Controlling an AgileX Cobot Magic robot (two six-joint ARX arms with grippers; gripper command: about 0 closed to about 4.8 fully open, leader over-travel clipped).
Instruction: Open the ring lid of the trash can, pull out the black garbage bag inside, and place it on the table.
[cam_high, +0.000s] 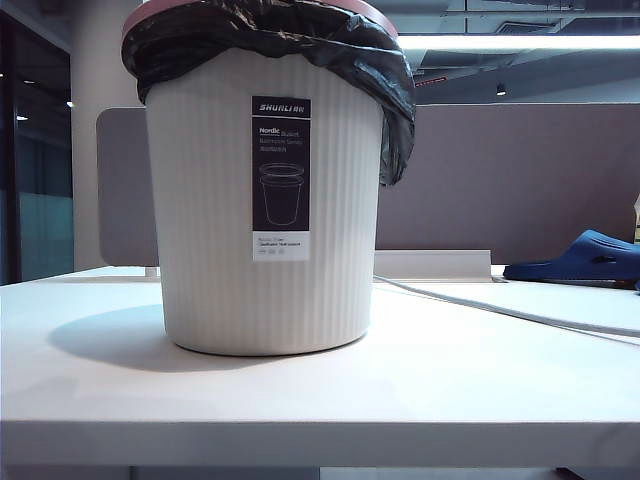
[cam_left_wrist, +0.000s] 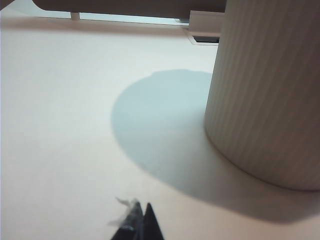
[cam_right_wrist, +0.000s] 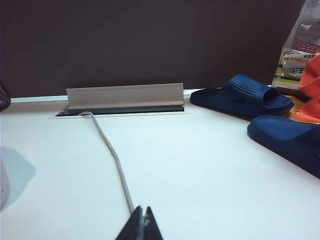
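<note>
We see the ribbed cream-white plastic trash can (cam_high: 265, 210) upright on the white desk (cam_high: 420, 390), its dusty-pink ring lid (cam_high: 372, 12) clamping the glossy black garbage bag (cam_high: 300, 45). Our left pincer (cam_left_wrist: 142, 222) and right pincer (cam_right_wrist: 143, 225) hover low, fingertips together, empty, on either side of the can.

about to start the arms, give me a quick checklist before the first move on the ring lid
1. ring lid seated on the trash can: ok, pink hoop still clamps the bag at the mouth.
2. black garbage bag inside, edge folded over the rim: ok.
3. trash can upright on the table: ok.
4. left pincer shut, low by the can's base, holding nothing: ok, must open first.
5. right pincer shut, right over the grey cable: not ok, snag risk.
6. blue slippers off to the right, away from the can: ok.
</note>
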